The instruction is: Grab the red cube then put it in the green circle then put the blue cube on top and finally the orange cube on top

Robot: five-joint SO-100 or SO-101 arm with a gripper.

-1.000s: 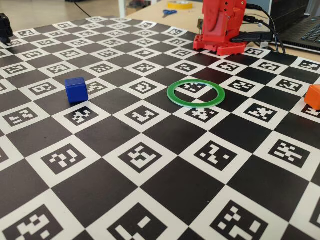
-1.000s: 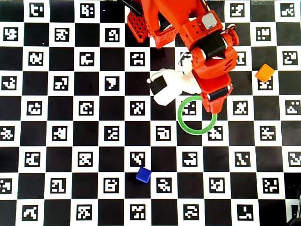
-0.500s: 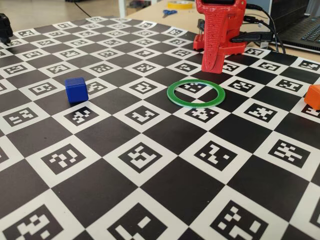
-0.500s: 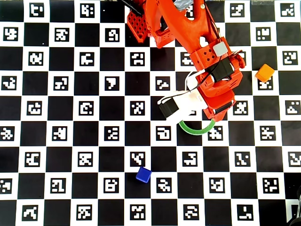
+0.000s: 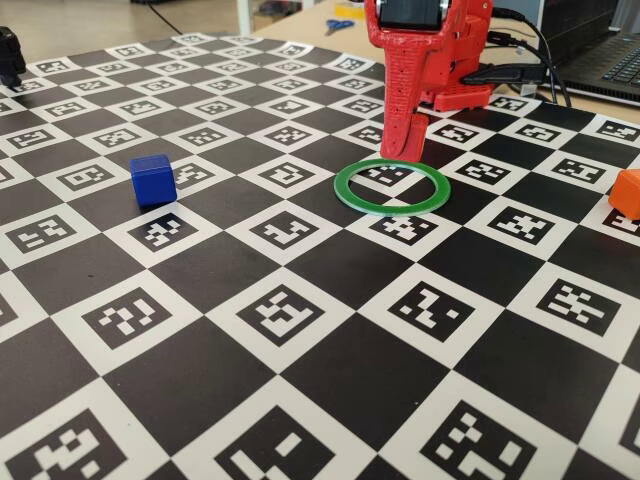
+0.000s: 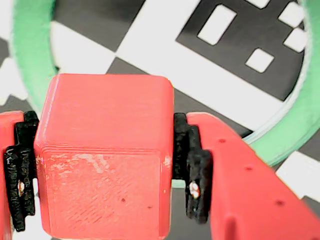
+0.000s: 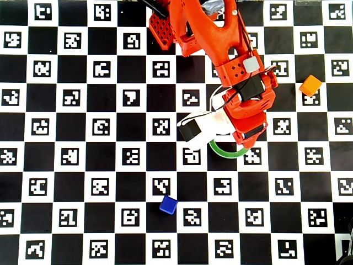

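Note:
My gripper (image 6: 106, 175) is shut on the red cube (image 6: 105, 145), which fills the space between the black pads (image 6: 192, 170) in the wrist view. Beneath it lies the green circle (image 6: 30, 55), with its open middle showing past the cube. In the fixed view the gripper (image 5: 403, 150) points down at the far rim of the green circle (image 5: 391, 208), and the red cube is hard to tell from the red fingers. The blue cube (image 5: 152, 180) sits left of the circle, also in the overhead view (image 7: 168, 205). The orange cube (image 5: 628, 192) sits at the right edge, also overhead (image 7: 310, 85).
The board (image 5: 300, 420) is a black-and-white checker mat with marker codes. The red arm base (image 7: 182, 27) stands at the far side. In the overhead view the arm covers most of the green circle (image 7: 223, 153). A laptop (image 5: 610, 60) and cables lie behind, at the right.

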